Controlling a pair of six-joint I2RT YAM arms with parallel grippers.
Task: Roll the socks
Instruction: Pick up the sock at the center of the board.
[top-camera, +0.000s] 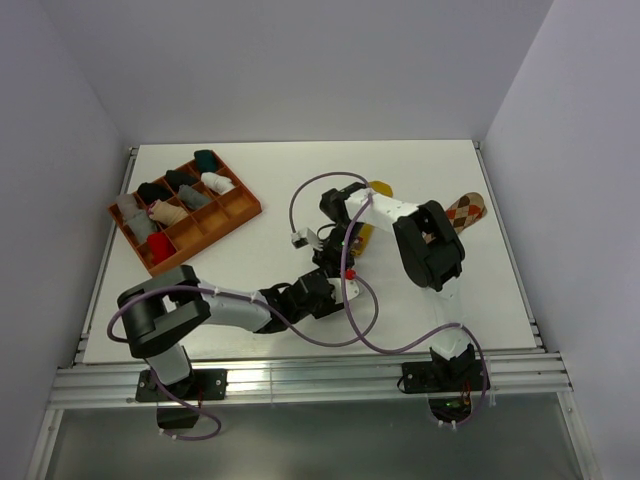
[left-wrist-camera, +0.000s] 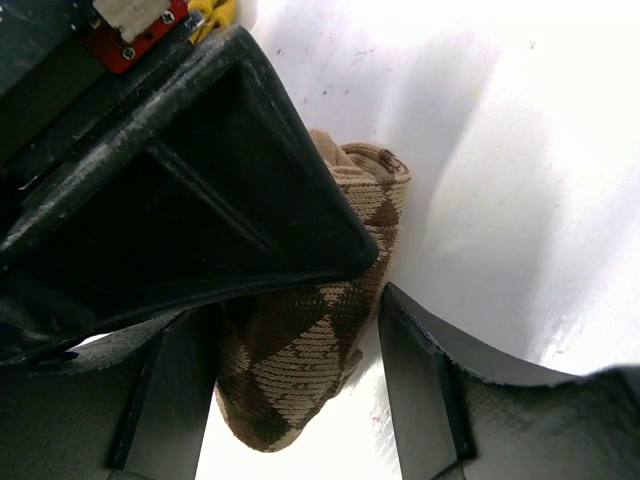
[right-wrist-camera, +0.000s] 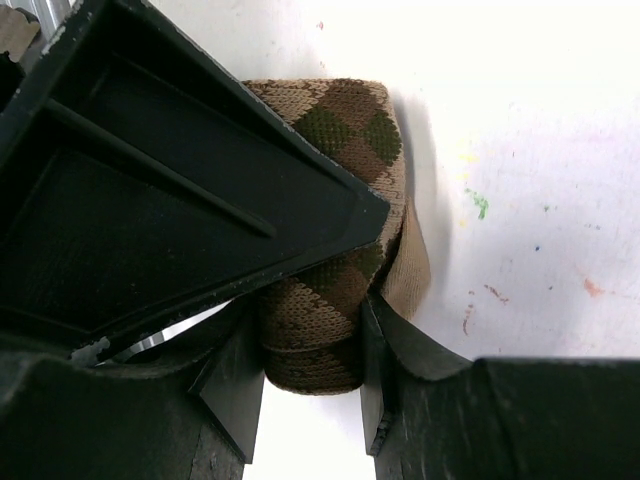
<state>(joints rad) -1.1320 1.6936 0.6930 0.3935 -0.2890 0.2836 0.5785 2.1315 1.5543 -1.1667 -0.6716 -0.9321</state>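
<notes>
Both arms are folding inward, right gripper (right-wrist-camera: 305, 320) clamping the brown-and-cream argyle sock (right-wrist-camera: 345, 120), left gripper (left-wrist-camera: 295, 310) straddling it wide, grip unclear, with white table (right-wrist-camera: 520, 150) spreading beyond the fingertips.

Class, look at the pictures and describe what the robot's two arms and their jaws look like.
Both the left arm and right arm mix white links with bulky black joint housings. A thin purple cable loops loosely along each. The jaws are matte black plastic, angular and ribbed. A small red board with screws sits by the left wrist.
</notes>
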